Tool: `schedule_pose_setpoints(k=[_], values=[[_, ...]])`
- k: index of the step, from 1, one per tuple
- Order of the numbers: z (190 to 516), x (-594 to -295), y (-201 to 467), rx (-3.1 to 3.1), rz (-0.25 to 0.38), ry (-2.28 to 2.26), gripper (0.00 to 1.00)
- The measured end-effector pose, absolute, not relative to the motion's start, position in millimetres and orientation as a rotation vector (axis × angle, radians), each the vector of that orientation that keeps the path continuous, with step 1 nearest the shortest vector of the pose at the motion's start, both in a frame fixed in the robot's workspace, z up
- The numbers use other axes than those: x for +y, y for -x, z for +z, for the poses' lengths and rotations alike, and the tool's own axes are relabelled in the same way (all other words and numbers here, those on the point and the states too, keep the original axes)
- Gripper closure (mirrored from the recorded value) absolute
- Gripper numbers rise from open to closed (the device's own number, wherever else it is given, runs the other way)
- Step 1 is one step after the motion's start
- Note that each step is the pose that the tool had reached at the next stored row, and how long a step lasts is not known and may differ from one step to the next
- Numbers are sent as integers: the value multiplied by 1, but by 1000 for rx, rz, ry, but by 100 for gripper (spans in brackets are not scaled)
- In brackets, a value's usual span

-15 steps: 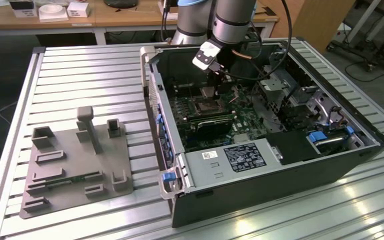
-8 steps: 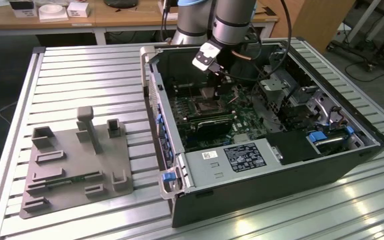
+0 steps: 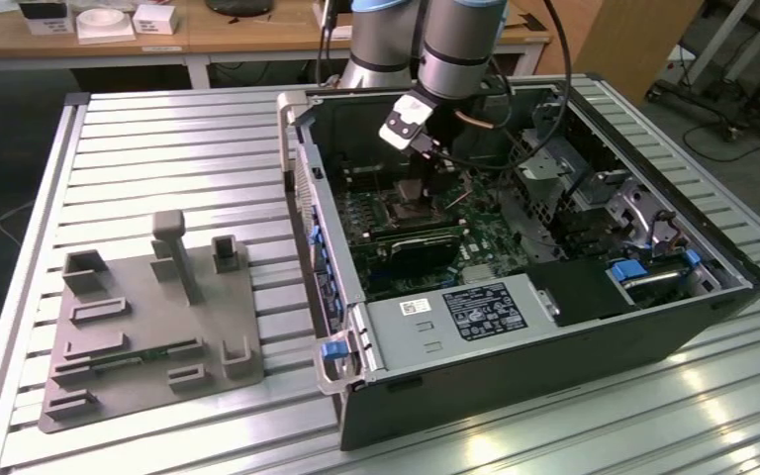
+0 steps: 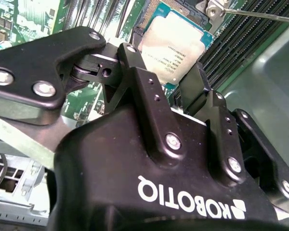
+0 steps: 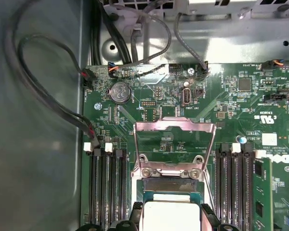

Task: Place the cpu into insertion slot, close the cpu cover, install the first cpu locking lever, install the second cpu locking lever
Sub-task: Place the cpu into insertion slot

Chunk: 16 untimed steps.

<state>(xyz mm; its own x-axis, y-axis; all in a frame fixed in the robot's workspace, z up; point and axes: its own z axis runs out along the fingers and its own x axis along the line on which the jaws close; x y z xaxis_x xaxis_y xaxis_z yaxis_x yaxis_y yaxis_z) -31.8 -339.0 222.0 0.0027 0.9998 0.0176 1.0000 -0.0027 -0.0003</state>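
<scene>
My gripper (image 4: 164,65) reaches down into the open computer case (image 3: 697,327) and is shut on the cpu (image 4: 173,43), a flat silvery chip with a green edge. One black finger sits against each side of it. In the first wrist view the cpu (image 5: 171,214) hangs between the fingertips (image 5: 135,216), just over the near edge of the insertion slot (image 5: 171,185). The cpu cover (image 5: 176,126) is swung open, standing up beyond the slot on its hinge. A thin metal locking lever (image 4: 265,16) sticks out beside the socket. In the exterior view the gripper (image 3: 414,193) is right above the insertion slot (image 3: 404,210).
Long memory slots (image 5: 106,187) flank the socket on both sides. Loose cables (image 5: 48,82) run along the case wall. A grey label-bearing box (image 3: 486,307) fills the case front. A grey fixture plate (image 3: 155,317) lies on the slatted table at the exterior view's left.
</scene>
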Motion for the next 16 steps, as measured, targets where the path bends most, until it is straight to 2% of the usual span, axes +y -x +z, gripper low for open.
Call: schedule_pose_setpoints(k=[16], values=[[203, -338, 32, -2201, -3, 2209, 46]])
